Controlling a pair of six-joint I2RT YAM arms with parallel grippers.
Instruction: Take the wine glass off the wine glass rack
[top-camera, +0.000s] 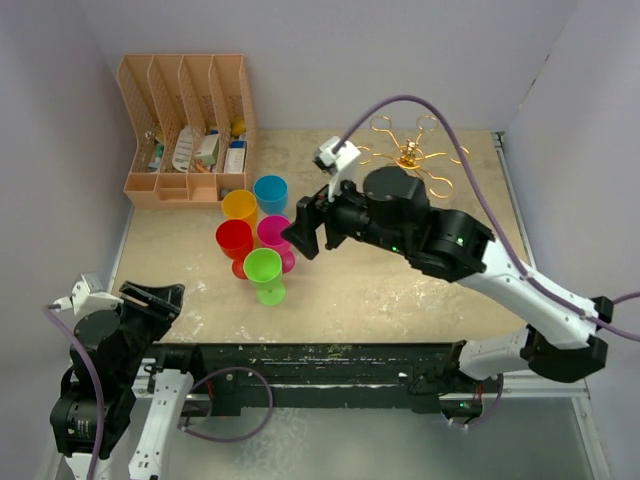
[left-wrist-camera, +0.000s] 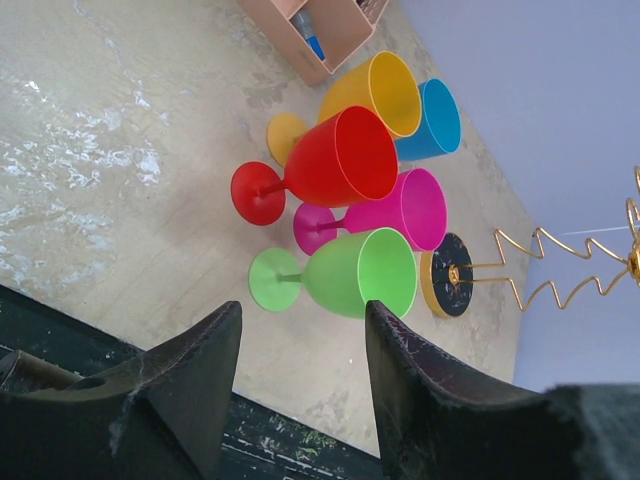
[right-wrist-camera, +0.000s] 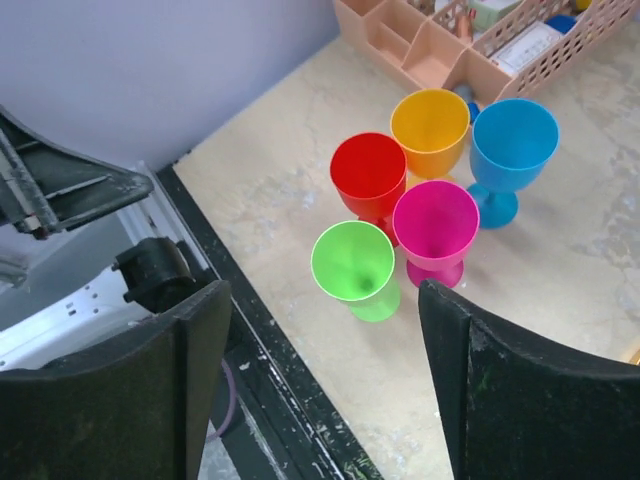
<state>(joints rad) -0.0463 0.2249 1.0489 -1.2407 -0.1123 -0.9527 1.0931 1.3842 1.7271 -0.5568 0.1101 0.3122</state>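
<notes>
**A:** How does the right gripper (top-camera: 304, 236) stand?

**B:** Its fingers are spread wide with nothing between them. It hangs above the table (top-camera: 400, 290), just beside a cluster of five plastic wine glasses.

**A:** Which glass lies closest to it?

**B:** From its wrist camera, the green wine glass (right-wrist-camera: 352, 263) sits below the gap between the fingers. The magenta wine glass (right-wrist-camera: 436, 222) and red wine glass (right-wrist-camera: 368, 168) touch rims right past it. The yellow wine glass (right-wrist-camera: 430, 121) and blue wine glass (right-wrist-camera: 514, 136) are farther ahead. All five stand upright on their feet.

**A:** And the wine glass rack (top-camera: 408, 155)?

**B:** It is behind that gripper, beyond the arm's wrist, near the far wall. Its gold loops spread from the central post.

**A:** The left gripper (top-camera: 150, 298)?

**B:** It is parted too, and holds nothing. It stays raised at the near edge, well apart from the glasses, and faces them with the green one nearest.

**A:** Anything else?

**B:** A pink desk organizer (top-camera: 186, 130) stands beyond the glasses, in the far corner.
</notes>
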